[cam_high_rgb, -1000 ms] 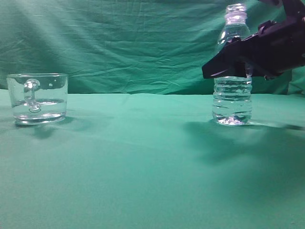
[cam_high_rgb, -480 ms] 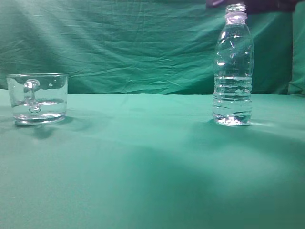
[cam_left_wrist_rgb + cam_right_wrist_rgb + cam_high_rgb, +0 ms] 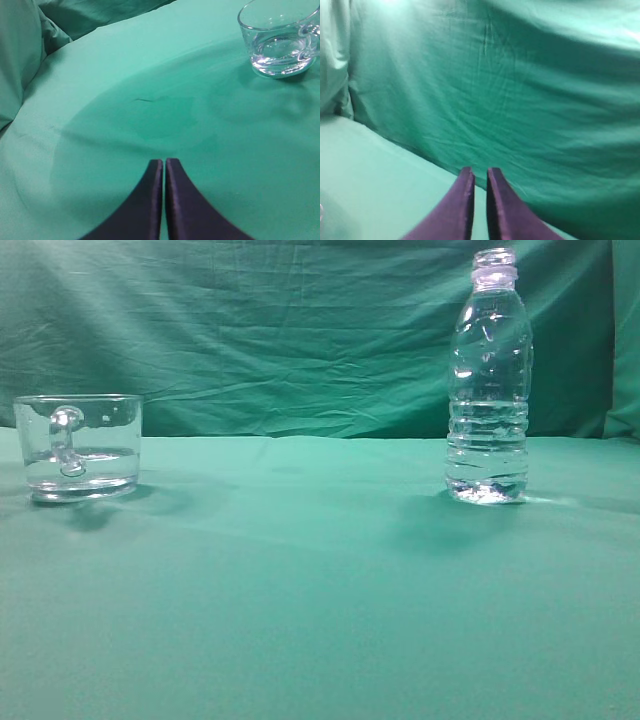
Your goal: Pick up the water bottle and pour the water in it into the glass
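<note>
Right gripper: fingers nearly together with a thin gap, gripping nothing; aimed at the green backdrop, out of the exterior view.
Left gripper: fingers pressed together, empty, low over the green tablecloth.
Water bottle: upright and capless on the cloth, right of scene, free of any grip.
Glass: far left, well apart from the bottle, handle toward the exterior camera; a surface line suggested water already in it.
Task state: judged either finished or between attempts.
Risk: a closed gripper approaching the tall, light bottle could tip it; the open neck would spill.
Risk: the clear ribbed plastic might slip or crush in a squeeze.
</note>
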`<control>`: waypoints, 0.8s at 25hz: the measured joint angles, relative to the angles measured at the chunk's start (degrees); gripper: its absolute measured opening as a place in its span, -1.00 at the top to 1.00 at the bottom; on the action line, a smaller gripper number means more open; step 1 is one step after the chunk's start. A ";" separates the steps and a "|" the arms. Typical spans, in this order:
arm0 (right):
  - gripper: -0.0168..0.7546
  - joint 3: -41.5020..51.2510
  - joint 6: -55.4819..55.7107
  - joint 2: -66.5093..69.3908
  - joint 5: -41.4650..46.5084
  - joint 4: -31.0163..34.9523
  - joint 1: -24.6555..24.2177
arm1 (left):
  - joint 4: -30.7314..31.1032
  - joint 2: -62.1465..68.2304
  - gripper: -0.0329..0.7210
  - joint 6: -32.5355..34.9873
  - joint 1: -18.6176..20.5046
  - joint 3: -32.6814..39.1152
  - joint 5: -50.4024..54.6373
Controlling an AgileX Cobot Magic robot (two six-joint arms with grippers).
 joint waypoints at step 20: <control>0.96 0.00 36.25 -34.98 6.26 -35.85 0.00 | 0.00 0.00 0.91 0.00 0.00 0.00 0.00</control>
